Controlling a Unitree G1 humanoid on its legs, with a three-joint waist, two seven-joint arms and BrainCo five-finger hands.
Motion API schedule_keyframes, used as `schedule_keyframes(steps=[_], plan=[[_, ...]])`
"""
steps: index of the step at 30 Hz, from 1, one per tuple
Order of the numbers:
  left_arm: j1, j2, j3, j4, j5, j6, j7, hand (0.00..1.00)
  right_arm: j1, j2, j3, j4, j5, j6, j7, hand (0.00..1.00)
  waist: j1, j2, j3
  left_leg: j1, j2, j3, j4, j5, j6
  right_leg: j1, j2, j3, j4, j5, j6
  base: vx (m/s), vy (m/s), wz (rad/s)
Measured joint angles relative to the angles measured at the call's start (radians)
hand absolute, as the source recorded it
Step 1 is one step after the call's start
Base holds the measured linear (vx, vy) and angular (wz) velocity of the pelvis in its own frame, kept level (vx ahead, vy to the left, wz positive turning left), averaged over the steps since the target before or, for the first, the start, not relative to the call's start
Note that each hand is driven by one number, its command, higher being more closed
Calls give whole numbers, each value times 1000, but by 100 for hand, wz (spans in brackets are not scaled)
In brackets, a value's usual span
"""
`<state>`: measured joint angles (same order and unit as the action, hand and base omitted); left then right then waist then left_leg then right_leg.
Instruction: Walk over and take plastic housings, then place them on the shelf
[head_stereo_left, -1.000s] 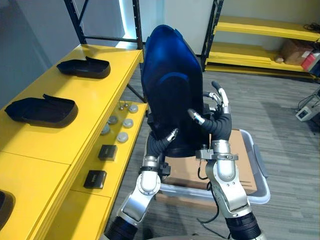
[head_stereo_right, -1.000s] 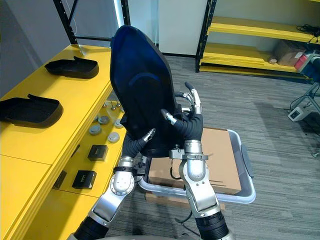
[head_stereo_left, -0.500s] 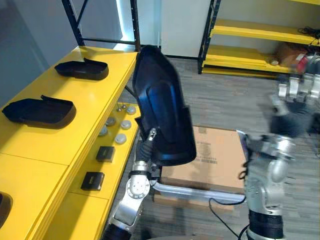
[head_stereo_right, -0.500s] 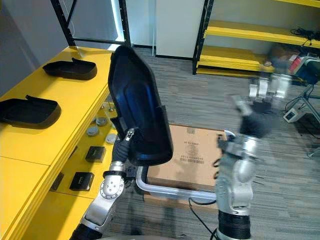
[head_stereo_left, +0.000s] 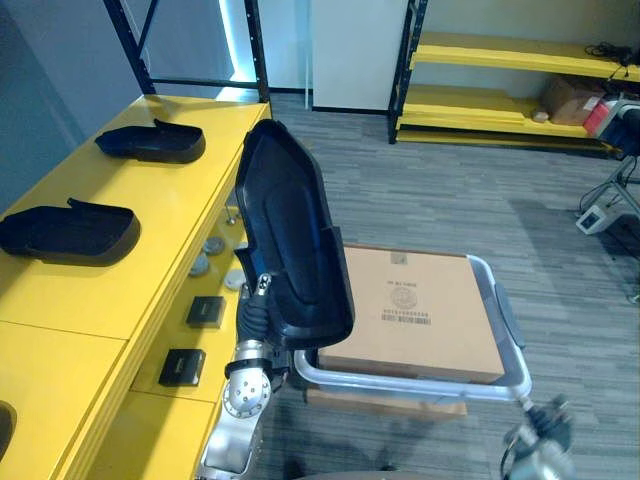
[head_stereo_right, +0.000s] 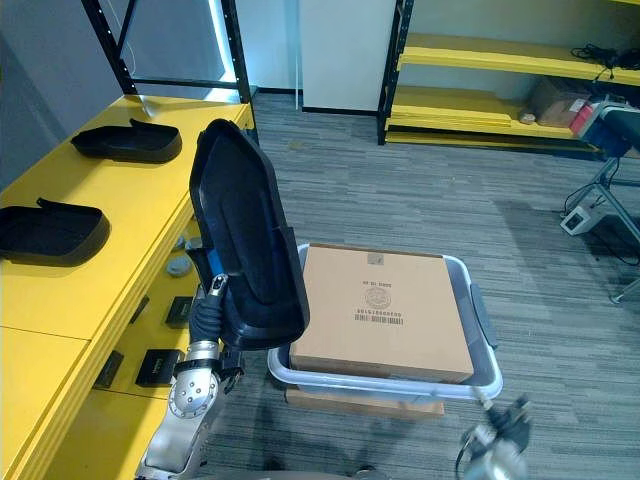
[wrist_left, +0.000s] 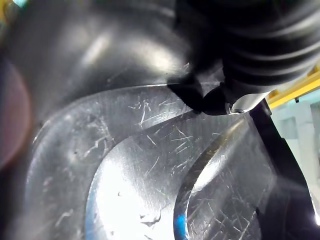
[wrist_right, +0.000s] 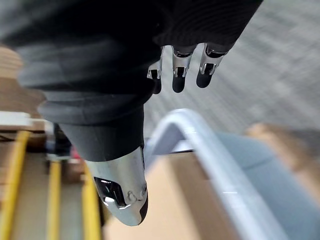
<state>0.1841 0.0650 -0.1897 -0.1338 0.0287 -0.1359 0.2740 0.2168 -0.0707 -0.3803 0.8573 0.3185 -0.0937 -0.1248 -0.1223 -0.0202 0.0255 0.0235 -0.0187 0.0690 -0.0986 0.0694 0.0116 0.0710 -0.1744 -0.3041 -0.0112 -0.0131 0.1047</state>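
Being gripped at its lower rim by the curled left hand (head_stereo_left: 259, 298), the housing (head_stereo_left: 295, 235) is being judged stiff, light, slippery; right hand (wrist_right: 179, 71) relaxed, empty.

left arm (head_stereo_left: 243, 400): silver-grey shell, round joint cap marked with small dark dots | left hand (head_stereo_left: 256, 312): wrist is wrapped in a dark ribbed cover | right hand (wrist_right: 110, 75): the same ribbed cover is seen; fingers (wrist_right: 180, 75) silver, dark-tipped; thumb (wrist_right: 122, 195) polished silver
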Motion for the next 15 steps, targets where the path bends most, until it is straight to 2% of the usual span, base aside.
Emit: schedule_keyframes(steps=[5, 6, 7, 8, 9, 10, 11, 12, 14, 15], plan=[[53, -1, -3, -77, 0, -5, -13, 100, -19, 25, 71, 87, -58, 11, 33, 0, 12, -2, 33, -26, -5, -71, -2, 2, -12, 24, -2, -69, 14, -22, 2, -32, -17, 45], [51, -2, -14, -98, 0, -6, -14, 100, -22, 28, 87, 114, -74, 14, 33, 0, 28, -3, 46, -47, -11, -114, 3, 14, -18, 19, -6, -114, 38, -39, 2, -26, -27, 106], [51, -3, -19, -110, -1, -9, -14, 100, -22, 32, 90, 121, -80, 15, 33, 0, 33, -3, 52, -63, -20, -144, 3, 24, -18, 14, -9, -146, 56, -52, 4, 4, -47, 155], [48, -2, -37, -130, -15, -14, -13, 100, -22, 38, 105, 129, -86, 14, 32, 0, 31, -7, 65, -98, -27, -185, 8, 32, -15, 10, -19, -224, 88, -75, 7, 1, -37, 148], [46, -2, -38, -136, -20, -19, -13, 100, -17, 42, 106, 130, -88, 14, 32, 0, 32, -7, 72, -116, -24, -174, 11, 27, -8, 12, -32, -263, 101, -76, 11, -6, -23, 210], [42, -6, -46, -146, -24, -23, -13, 100, -19, 46, 109, 128, -96, 14, 32, 0, 43, -12, 83, -160, -3, -57, 34, 0, 31, 24, -44, -362, 112, -83, 14, -10, 5, 165], [37, -8, -48, -147, -25, -24, -13, 100, -21, 43, 112, 128, -97, 13, 32, 0, 49, -15, 92, -172, 9, 12, 49, -9, 44, 34, -49, -396, 112, -84, 15, 19, 31, 184], [31, -12, -56, -147, -28, -24, -13, 100, -24, 40, 114, 126, -98, 14, 32, 0, 52, -17, 103, -189, 37, 136, 82, -18, 57, 52, -53, -448, 113, -85, 17, 79, 65, 170], [24, -13, -86, -147, -39, -25, -11, 100, -25, 42, 140, 106, -107, 13, 31, 0, 47, -25, 106, -198, 105, 466, 172, -28, 72, 102, -77, -575, 147, -105, 43, 158, 99, 187], [19, -13, -93, -147, -41, -25, -11, 100, -30, 40, 151, 102, -109, 14, 31, 0, 51, -24, 106, -202, 104, 525, 186, -34, 78, 108, -87, -598, 158, -105, 43, 159, 140, 142]])
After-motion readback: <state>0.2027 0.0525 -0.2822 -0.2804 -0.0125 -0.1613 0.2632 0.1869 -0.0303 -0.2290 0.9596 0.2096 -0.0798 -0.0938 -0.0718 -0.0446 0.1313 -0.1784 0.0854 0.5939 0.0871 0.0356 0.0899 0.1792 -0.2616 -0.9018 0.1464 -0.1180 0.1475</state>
